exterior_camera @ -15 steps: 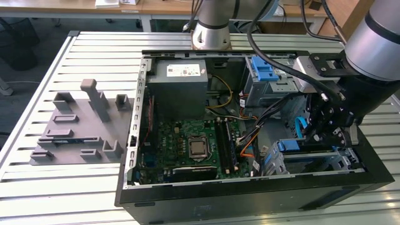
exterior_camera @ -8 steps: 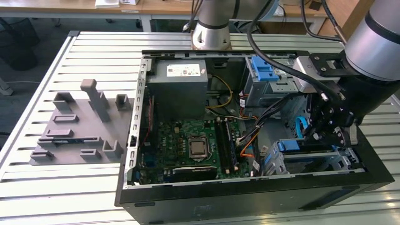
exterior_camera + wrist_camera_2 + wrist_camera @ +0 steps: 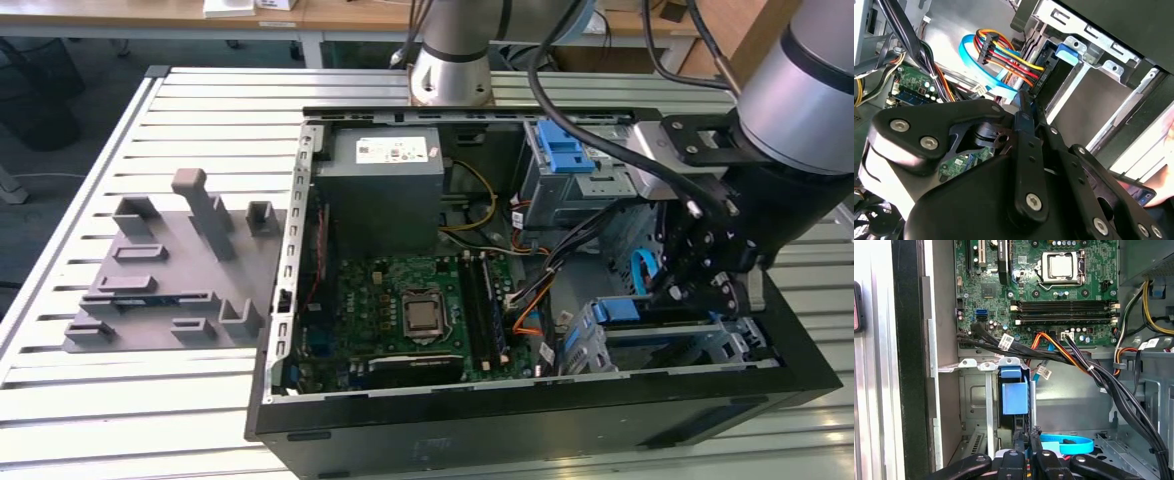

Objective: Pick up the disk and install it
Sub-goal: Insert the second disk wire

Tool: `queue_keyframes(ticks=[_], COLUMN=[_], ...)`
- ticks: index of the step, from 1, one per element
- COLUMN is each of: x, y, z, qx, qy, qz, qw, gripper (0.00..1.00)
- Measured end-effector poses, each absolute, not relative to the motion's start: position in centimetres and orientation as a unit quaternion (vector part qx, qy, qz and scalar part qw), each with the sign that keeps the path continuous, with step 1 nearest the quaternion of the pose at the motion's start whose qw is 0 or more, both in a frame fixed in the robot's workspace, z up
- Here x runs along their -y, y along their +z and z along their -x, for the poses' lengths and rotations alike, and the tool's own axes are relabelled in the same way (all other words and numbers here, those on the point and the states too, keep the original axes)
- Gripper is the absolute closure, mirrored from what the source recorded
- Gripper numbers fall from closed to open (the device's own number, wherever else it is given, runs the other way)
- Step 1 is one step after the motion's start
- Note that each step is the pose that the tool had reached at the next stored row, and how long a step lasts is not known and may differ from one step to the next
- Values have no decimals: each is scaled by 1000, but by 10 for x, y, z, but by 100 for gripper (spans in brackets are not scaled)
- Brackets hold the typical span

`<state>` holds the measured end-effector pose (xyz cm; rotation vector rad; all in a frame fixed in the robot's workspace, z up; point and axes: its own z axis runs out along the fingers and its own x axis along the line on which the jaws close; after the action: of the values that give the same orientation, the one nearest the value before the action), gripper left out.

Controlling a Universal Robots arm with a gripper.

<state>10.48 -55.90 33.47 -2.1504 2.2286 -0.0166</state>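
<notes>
The disk sits on edge in the metal drive cage (image 3: 721, 345) at the case's front corner. Its blue frame (image 3: 1014, 397) faces out of the slot and is seen as a blue edge (image 3: 625, 310) in the exterior view. The metal drive body is hidden inside the cage. My gripper (image 3: 1027, 436) hangs just in front of that blue frame, its two black fingers (image 3: 1026, 115) pressed together with nothing visible between them. In the exterior view the gripper (image 3: 683, 292) reaches down into the case beside the cage.
The open computer case (image 3: 534, 420) lies on a slatted table. A black connector with coloured wires (image 3: 1040, 75) and a light blue flat cable (image 3: 1069, 444) lie close to the fingers. Black cable bundles (image 3: 1094, 370) cross above the bay. A grey fixture (image 3: 167, 270) stands at the exterior view's left.
</notes>
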Motion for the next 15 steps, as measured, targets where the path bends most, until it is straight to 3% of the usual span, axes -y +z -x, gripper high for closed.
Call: queue_keyframes(ticks=[15], x=[562], y=[330], z=[-105], qx=[-719], qy=[-6], qz=[694], qw=[22], gripper=[84])
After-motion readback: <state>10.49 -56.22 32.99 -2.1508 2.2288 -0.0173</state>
